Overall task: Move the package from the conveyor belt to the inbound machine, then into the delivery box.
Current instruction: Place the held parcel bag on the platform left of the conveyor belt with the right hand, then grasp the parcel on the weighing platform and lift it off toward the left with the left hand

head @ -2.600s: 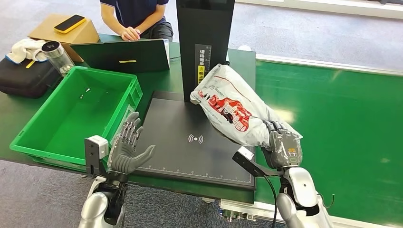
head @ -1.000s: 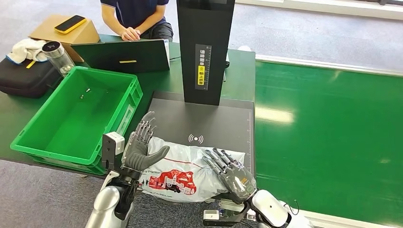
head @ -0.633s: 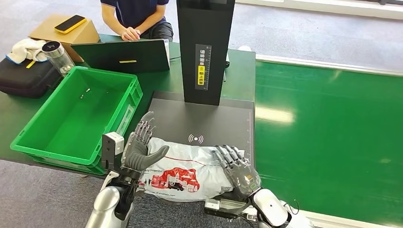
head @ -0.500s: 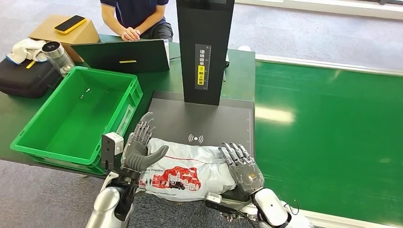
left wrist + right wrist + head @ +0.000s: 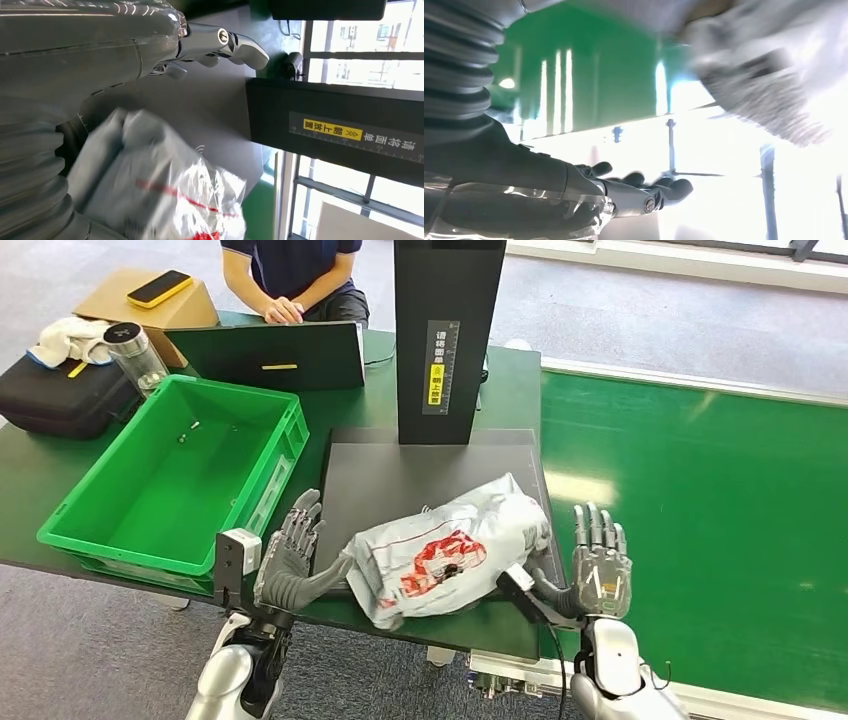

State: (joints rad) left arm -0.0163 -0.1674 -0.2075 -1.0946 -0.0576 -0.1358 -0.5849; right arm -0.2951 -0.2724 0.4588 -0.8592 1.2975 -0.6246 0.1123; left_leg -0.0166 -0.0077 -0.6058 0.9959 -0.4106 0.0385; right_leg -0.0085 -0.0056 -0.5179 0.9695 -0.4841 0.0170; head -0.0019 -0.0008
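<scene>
1. On the table's left side sits the green delivery box [image 5: 170, 480], just beside the black inbound machine [image 5: 440, 475].
2. Left hand [image 5: 292, 562], fingers spread and holding nothing, touches the package's left end.
3. Package [image 5: 450, 558], grey with red print, lies crumpled on the machine's near edge.
4. Right hand [image 5: 598, 565], fingers apart and upright, stands beside the package, gripping nothing, with the green conveyor belt [image 5: 720, 530] to its right.

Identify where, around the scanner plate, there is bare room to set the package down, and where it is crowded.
Free: the green crate, its floor bare but for small specks; the conveyor belt; the plate's far strip below the black tower. Crowded: the plate's near edge, where the package sits between the left hand and right hand.
</scene>
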